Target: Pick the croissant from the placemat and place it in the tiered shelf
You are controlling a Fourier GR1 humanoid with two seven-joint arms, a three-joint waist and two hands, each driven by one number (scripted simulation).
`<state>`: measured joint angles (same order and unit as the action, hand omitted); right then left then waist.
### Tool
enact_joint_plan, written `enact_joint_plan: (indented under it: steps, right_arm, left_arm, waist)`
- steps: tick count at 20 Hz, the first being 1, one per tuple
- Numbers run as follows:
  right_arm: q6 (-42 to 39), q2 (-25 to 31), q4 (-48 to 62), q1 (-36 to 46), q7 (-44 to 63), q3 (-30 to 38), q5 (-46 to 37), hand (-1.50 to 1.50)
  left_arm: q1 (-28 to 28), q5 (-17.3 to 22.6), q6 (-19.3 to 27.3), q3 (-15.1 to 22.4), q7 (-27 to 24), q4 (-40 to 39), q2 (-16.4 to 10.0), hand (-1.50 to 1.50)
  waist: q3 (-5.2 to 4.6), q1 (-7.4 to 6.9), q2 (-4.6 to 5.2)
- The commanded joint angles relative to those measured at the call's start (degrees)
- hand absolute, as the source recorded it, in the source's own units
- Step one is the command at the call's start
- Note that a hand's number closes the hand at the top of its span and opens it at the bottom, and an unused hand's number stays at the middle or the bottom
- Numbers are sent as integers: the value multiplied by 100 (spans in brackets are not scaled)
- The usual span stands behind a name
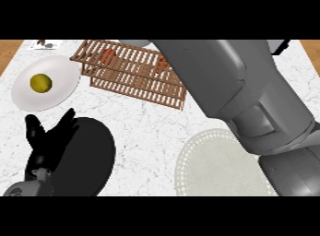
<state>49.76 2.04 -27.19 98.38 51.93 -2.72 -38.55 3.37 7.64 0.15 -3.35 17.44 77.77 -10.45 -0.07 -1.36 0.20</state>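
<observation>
The left hand (45, 138) rests low at the view's left, fingers apart and upright, holding nothing. Just to its right lies a black round plate (87, 159), its edge overlapped by the hand. Beyond the fingertips sits a white plate (56, 94) bearing a yellow-green ball (41, 83). Farther off and to the right, the wooden tiered shelf (132, 76) stands askew. Two reddish-brown bits (108, 55) show through its slats (whether either is the croissant cannot be told). Well to the hand's right lies the pale placemat (213, 168), partly covered by the right forearm (237, 92). That forearm passes the shelf's right end and runs out of the view's top edge, and the right hand is hidden, so its grasp cannot be told.
</observation>
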Motion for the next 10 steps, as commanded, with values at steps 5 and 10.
enact_joint_plan:
  steps: [5, 10]
  right_arm:
    - [807, 745, -144, 1, 1141, 39, -807, -150]
    - [699, 914, -888, -466, 1680, 149, -1043, -150]
  left_arm:
    - [-434, -30, 18, -55, -94, 163, -40, 0]
    - [-296, 39, -31, -221, -88, -102, -135, 0]
  waist:
    - [8, 267, -133]
    - [11, 430, -160]
